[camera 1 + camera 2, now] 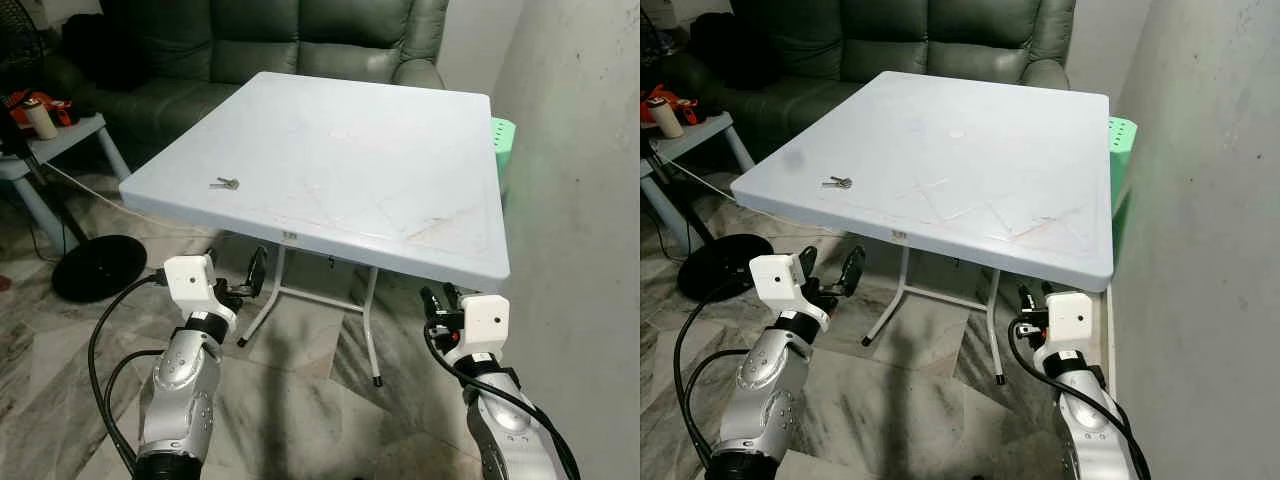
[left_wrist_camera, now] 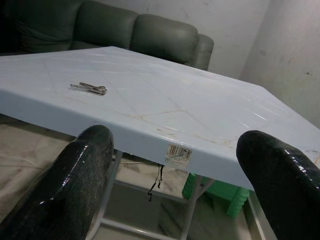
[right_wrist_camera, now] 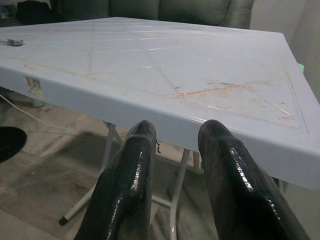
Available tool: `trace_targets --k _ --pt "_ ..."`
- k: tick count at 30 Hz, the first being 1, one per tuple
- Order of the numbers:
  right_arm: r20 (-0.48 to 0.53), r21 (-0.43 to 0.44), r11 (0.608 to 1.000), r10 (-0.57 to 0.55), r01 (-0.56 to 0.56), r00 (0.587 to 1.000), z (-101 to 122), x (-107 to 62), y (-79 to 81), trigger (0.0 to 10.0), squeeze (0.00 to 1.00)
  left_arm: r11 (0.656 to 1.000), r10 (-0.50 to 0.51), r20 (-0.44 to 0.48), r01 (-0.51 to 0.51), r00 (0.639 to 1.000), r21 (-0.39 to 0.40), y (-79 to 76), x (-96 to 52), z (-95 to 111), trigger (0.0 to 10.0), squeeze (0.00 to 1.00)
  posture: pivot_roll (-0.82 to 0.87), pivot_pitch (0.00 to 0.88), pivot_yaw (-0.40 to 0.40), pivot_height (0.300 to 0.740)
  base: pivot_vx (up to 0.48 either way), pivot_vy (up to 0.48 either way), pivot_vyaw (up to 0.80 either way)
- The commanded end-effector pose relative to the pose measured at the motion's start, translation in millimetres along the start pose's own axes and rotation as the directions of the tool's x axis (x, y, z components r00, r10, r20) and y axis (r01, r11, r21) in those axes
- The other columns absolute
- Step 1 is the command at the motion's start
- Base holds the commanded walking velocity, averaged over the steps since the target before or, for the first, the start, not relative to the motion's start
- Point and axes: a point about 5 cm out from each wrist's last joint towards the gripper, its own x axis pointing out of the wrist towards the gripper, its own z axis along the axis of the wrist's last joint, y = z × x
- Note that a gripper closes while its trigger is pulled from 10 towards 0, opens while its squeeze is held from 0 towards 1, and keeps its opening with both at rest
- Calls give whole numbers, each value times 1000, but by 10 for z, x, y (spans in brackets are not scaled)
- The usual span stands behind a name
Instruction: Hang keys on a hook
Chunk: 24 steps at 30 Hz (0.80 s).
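Far left: small side table [image 1: 75, 135] cut off by the frame edge, a pale cylinder and orange items on it, too small to identify. Below it, a round black base [image 1: 98, 266] on the marble floor [image 1: 300, 400], with a thin cable trailing past.

Left end effector [image 1: 240, 280] in front of the counter's near edge, fingers [image 2: 70, 185] spread well apart, holding nothing. Black cables loop off the left forearm.

Keys [image 1: 225, 184] lie flat on the pale blue counter [image 1: 400, 180], near its left edge, well apart from both end effectors. Number of keys not discernible; the ring is hard to make out. No hook can be made out.

Counter top otherwise bare, with scuffs and rusty streaks toward the near-right corner. A barcode sticker [image 2: 178, 151] on the front rim. White folding legs [image 1: 372, 330] underneath, partly hidden by the top.

Behind: dark green sofa [image 1: 300, 40], top cut off.

Right end effector [image 1: 437, 298] in front of the near-right corner, fingers [image 3: 130, 185] close together with a narrow gap, empty. Green stool [image 1: 500, 145] wedged between counter and wall [image 1: 580, 200]; tight room on that side.
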Motion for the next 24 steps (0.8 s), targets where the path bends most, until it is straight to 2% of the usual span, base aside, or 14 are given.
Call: trace_targets --k 1,7,19,24 --pt "9 7 1000 6 -6 1000 16 4 10 10000 0 1000 -1 -3 1 1000 0 5 17 12 10000 0 -72 23 -10 732 0 0 0" --pt "14 18 1000 17 -17 1000 19 8 35 10000 0 1000 -2 -6 2 1000 -2 9 24 11 10000 0 -70 13 -10 732 0 0 0" --pt "13 23 999 24 -24 1000 15 -4 46 10000 0 1000 -2 -11 2 1000 -5 11 20 7 10000 0 -70 14 -10 732 0 308 0" --pt "11 25 999 24 -24 1000 11 -8 46 10000 0 1000 -2 -13 2 1000 -5 10 21 4 10000 0 -71 16 -10 732 0 0 0"
